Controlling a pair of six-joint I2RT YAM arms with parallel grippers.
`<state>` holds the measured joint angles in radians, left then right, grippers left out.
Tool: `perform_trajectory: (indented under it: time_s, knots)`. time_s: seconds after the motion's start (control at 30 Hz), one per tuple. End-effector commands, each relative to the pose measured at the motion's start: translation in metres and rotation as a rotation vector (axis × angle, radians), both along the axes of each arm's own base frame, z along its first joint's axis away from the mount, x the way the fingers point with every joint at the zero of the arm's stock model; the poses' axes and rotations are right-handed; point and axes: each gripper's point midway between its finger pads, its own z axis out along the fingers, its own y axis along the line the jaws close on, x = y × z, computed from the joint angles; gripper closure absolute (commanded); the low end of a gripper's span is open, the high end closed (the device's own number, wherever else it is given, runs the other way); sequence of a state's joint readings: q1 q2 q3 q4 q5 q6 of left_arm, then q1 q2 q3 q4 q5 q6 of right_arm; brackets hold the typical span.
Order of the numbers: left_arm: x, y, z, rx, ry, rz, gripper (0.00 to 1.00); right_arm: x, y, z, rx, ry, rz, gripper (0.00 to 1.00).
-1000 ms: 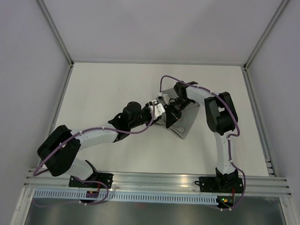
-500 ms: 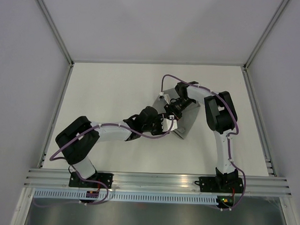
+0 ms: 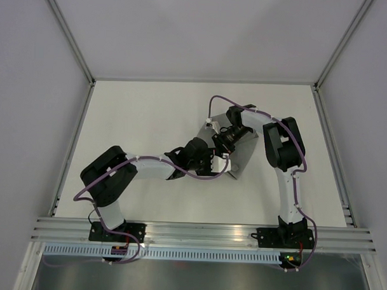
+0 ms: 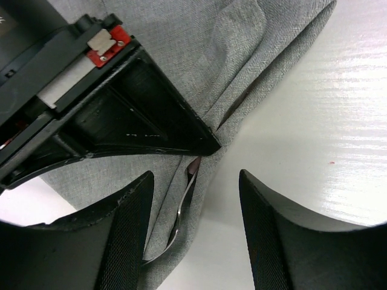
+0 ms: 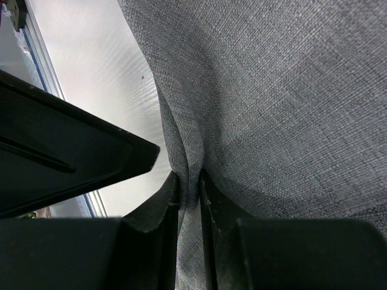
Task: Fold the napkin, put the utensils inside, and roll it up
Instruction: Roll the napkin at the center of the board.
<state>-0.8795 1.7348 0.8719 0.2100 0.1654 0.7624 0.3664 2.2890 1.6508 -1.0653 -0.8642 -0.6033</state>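
beside the right tool [image 5: 187, 180] pinching the napkin [image 5: 272, 90], the left tool [image 4: 195, 178] now opens wider over the tucked fork [image 4: 181, 211], seemingly ready to roll.

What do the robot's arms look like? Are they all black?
Not all black. The left arm and the right arm each have white tube-like links joined by chunky black joints, with a purple cable looping along them. The left end effector has two black fingers with finely dotted pads. The right end effector is black too, with a small red part near its fingers.
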Motion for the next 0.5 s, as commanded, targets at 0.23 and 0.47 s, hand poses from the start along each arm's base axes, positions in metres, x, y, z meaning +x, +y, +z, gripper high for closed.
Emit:
perform_trajectory:
  time_s: [0.23, 0.47]
  knots:
    - [0.007, -0.022, -0.005, 0.029, -0.068, -0.113, 0.29, 0.004, -0.012, -0.033, -0.06, -0.028, 0.048, 0.99]
    - [0.01, -0.026, -0.019, 0.072, -0.047, -0.132, 0.38, 0.004, -0.012, -0.032, -0.064, -0.024, 0.051, 0.99]
